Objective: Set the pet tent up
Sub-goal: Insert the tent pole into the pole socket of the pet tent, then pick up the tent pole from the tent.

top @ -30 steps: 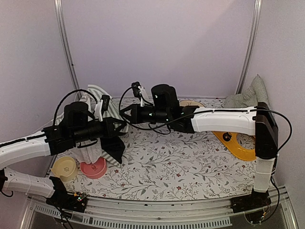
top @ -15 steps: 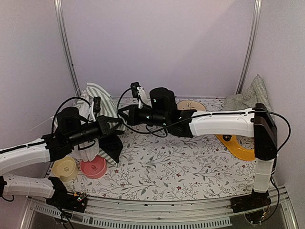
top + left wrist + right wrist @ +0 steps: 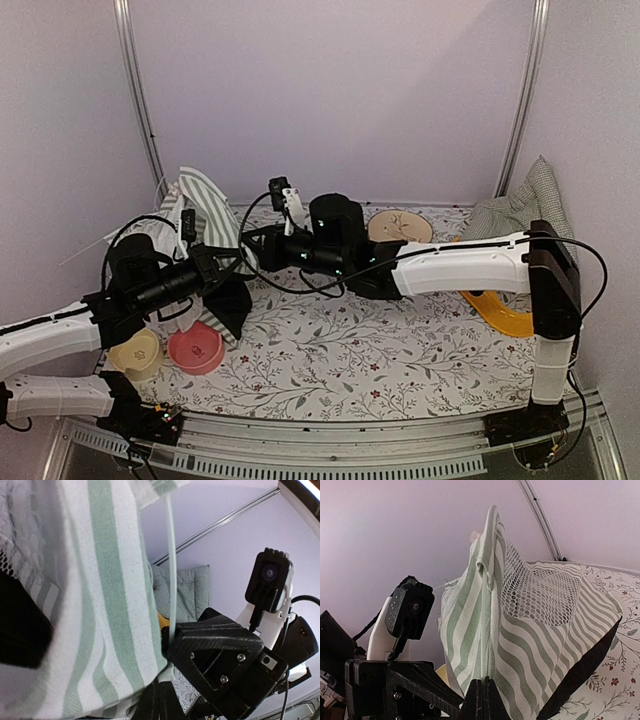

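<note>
Quick status on the pet tent (image 3: 200, 205): not far along, I'd say. It's a bunched-up wad of green-and-white stripes hanging at the left of the top view, up off the floral mat (image 3: 380, 350), with a dark flap drooping below it. Nothing about it reads as a tent shape. In my right wrist view the mesh window (image 3: 540, 595) is crumpled sideways, and in the left wrist view one thin white pole (image 3: 170, 555) runs straight down along the fabric. Left to do, as I see it: spread the fabric, get the poles braced, and stand it on the mat.

Pose-wise, both my arms meet at the left-centre of the top view. My left gripper (image 3: 222, 262) reaches up and rightward from the lower left corner. My right gripper (image 3: 252, 248) comes from an arm stretched long across the frame from the right edge. The two are nearly nose to nose, just beside each other. Both sets of jaws are pinched tight, and each seems to have the tent's bottom edge nipped between its tips.

The pink bowl (image 3: 195, 350) and yellow bowl (image 3: 135, 352) sit right under the bundle. The checked cushion (image 3: 525, 205) is well apart at the far right.
</note>
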Controlling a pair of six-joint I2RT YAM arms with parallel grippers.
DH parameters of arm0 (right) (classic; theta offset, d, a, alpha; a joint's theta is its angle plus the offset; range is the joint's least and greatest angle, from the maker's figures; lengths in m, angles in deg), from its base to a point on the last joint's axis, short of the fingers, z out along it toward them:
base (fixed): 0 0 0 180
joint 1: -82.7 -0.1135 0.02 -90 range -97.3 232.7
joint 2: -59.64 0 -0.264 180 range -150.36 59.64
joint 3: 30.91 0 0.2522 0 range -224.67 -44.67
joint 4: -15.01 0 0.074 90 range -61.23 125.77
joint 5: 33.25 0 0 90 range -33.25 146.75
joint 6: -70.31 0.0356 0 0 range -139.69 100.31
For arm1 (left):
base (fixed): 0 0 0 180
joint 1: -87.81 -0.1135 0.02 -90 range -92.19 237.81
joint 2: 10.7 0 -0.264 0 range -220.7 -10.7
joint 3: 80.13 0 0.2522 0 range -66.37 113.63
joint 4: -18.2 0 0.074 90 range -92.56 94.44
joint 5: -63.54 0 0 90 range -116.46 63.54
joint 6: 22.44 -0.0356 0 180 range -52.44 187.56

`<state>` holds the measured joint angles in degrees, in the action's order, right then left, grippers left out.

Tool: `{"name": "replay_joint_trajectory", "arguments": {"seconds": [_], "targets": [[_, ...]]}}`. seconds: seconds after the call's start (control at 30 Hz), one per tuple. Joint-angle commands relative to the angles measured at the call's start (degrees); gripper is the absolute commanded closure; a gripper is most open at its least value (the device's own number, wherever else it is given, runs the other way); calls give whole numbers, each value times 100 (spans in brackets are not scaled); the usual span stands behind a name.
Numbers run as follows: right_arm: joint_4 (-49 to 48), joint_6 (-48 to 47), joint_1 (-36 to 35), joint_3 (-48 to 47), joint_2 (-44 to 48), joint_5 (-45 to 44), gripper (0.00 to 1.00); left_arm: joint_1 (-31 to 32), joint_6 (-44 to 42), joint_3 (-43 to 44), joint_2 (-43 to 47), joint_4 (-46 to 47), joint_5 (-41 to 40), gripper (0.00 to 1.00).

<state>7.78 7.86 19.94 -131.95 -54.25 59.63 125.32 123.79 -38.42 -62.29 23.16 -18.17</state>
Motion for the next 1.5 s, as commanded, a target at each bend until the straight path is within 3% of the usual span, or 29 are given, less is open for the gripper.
{"name": "replay_joint_trajectory", "arguments": {"seconds": [0.0,0.2,0.37,0.57,0.67,0.8,1.03,1.17,1.47], "targets": [[701,-114,-43,295,-300,127,100,-561,205,40,204,1081,-952,100],[923,-229,-12,163,-545,326,100,-780,184,181,-266,1782,-160,100],[756,-155,429,688,-157,571,100,-798,-315,657,-663,1345,496,100],[793,-486,938,1125,270,1207,100,-860,-866,1189,-822,804,1044,64],[826,-553,1214,1311,387,1459,100,-869,-1321,1762,-841,132,1158,54],[889,-717,1638,1721,735,1380,100,-1048,-2114,2704,-633,-1450,627,51],[1446,-1457,2558,2012,1111,955,100,-2197,-3202,3914,-537,-3455,141,48],[1608,-1842,3069,1985,1168,774,100,-2778,-3294,3997,-535,-3625,344,48],[1702,-2085,3783,1954,1053,782,100,-3310,-3316,3846,-568,-3582,895,48]]}}
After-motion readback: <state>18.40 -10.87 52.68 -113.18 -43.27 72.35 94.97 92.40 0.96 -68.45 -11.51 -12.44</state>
